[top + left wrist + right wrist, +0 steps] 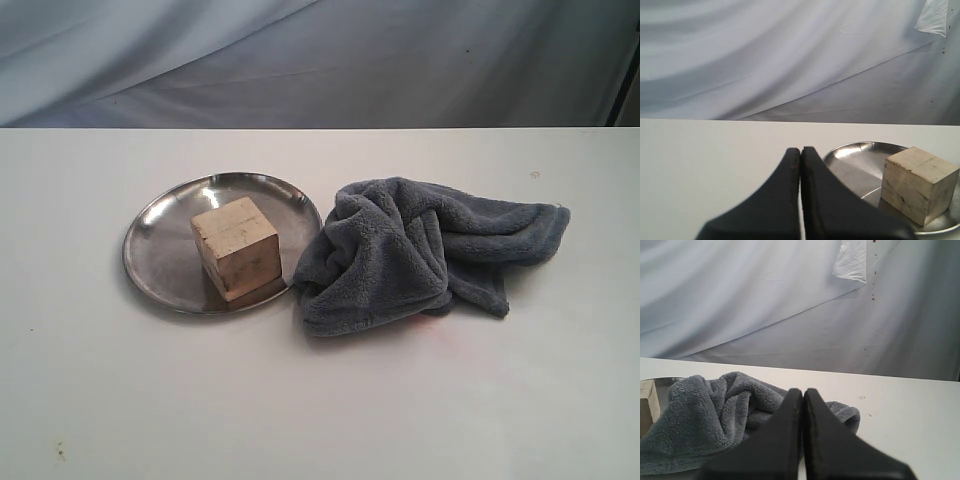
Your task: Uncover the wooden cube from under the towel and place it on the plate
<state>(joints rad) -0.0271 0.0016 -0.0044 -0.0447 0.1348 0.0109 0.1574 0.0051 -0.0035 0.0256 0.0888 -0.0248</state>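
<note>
1. The left end effector (800, 150) is closed: its two black fingers (765, 205) press flat against each other, with only a hairline seam between them.
2. These fingers are broad at the base and taper to narrow, rounded tips that meet evenly.
3. The right end effector (803, 391) has the same pose, with its jaws fully together and gripping nothing.
4. Its black fingers (840, 450) likewise narrow from a wide base to paired tips, and the seam runs straight up the middle.
5. Of each arm, only these fingers are visible, each pair in its own wrist view.
</note>
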